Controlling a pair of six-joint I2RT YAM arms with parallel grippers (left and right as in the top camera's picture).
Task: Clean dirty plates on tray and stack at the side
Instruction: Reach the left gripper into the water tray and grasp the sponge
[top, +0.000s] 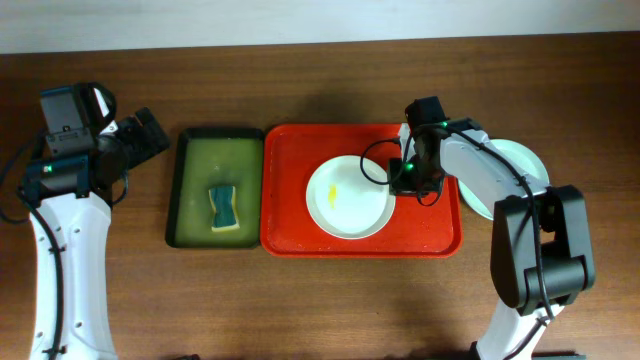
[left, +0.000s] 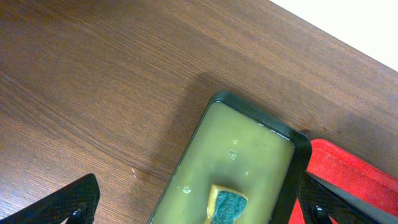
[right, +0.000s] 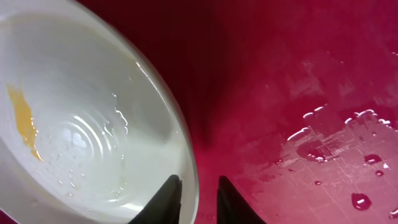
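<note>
A white plate with a small yellow smear lies in the red tray. It fills the left of the right wrist view, where the smear is at its left. My right gripper straddles the plate's right rim, one finger inside and one outside, closing on it. A pale green plate lies on the table right of the tray, partly hidden by my right arm; no pale blue plate shows. My left gripper is open and empty above the table at the far left.
A green tray with a dark rim stands left of the red tray, with a blue-and-yellow sponge in it, also in the left wrist view. Water drops lie on the red tray floor.
</note>
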